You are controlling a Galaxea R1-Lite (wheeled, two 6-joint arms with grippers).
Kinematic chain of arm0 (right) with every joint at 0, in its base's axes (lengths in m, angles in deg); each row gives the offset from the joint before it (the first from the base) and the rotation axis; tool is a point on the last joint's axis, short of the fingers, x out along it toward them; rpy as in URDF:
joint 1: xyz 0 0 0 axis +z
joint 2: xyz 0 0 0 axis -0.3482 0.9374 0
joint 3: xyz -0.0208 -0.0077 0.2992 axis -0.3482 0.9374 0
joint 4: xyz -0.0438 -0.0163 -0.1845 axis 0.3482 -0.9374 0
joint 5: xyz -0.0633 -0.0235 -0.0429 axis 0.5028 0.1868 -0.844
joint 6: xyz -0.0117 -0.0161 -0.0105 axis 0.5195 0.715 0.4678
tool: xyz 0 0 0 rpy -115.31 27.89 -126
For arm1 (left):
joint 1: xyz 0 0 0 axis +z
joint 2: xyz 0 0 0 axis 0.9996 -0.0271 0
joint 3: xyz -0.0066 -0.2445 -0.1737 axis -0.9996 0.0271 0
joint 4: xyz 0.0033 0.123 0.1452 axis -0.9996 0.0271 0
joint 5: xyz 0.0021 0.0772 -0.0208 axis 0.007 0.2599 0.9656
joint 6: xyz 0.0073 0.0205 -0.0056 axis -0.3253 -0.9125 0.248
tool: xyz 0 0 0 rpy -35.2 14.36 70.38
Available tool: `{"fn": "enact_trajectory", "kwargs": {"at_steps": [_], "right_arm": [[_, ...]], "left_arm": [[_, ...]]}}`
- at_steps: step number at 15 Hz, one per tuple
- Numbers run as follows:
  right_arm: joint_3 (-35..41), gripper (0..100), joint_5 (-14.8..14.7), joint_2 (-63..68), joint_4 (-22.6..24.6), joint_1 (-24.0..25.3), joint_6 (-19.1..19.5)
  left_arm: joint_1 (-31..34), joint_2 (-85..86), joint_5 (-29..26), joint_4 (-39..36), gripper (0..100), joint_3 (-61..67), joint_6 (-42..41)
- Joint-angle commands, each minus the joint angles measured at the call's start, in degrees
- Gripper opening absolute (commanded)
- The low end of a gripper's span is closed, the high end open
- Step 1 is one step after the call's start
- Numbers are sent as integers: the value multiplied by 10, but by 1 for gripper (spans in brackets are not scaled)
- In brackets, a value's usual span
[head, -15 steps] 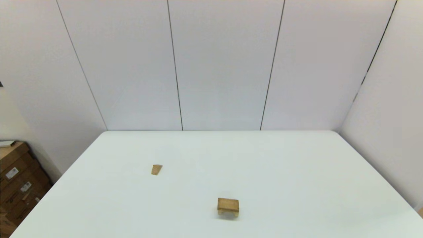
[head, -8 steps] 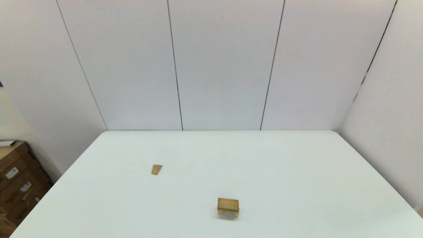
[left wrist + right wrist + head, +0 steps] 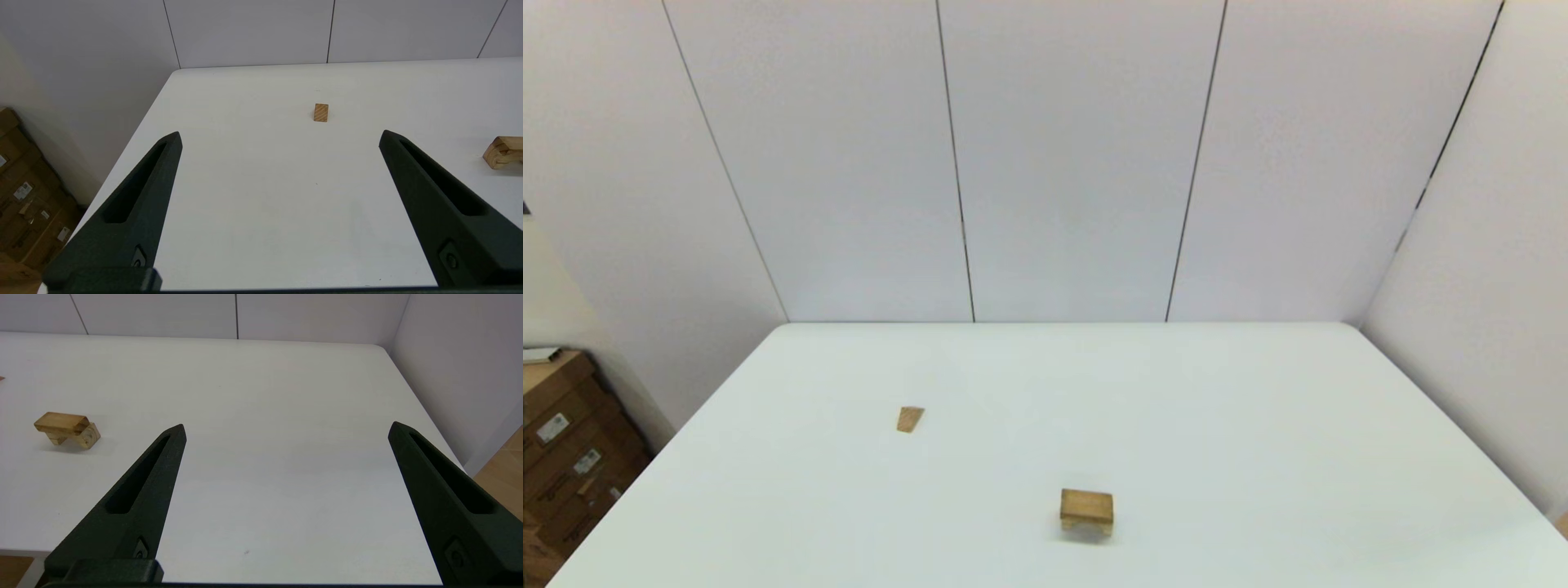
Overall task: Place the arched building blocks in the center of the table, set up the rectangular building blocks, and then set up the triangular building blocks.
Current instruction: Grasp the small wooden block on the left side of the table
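Left end effector [image 3: 280, 136], right end effector [image 3: 286, 428]; splayed

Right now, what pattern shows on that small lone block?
Diagonal tan wood-grain stripes on the triangular block, clearest in the left wrist view.

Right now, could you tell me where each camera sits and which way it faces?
Head: high, looking down at the table; no arms show.
Left wrist: behind the open left hand, facing the wedge.
Right wrist: behind the open right hand, facing the far corner.
All three share the slab-topped arch.
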State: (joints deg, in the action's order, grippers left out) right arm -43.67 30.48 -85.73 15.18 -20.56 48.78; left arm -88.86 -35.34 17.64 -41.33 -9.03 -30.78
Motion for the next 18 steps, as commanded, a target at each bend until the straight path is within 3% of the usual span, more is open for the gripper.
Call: {"fn": "enact_trajectory", "kwargs": {"at_steps": [1,11,18], "right_arm": [[0,100,0,-1,0,0,0],[0,100,0,-1,0,0,0],[0,100,0,-1,0,0,0]], "left_arm": [[0,0,0,0,100,0,1],[0,-1,0,5,100,-2,-12],[0,-8,-24,160,100,-104,-13]]}}
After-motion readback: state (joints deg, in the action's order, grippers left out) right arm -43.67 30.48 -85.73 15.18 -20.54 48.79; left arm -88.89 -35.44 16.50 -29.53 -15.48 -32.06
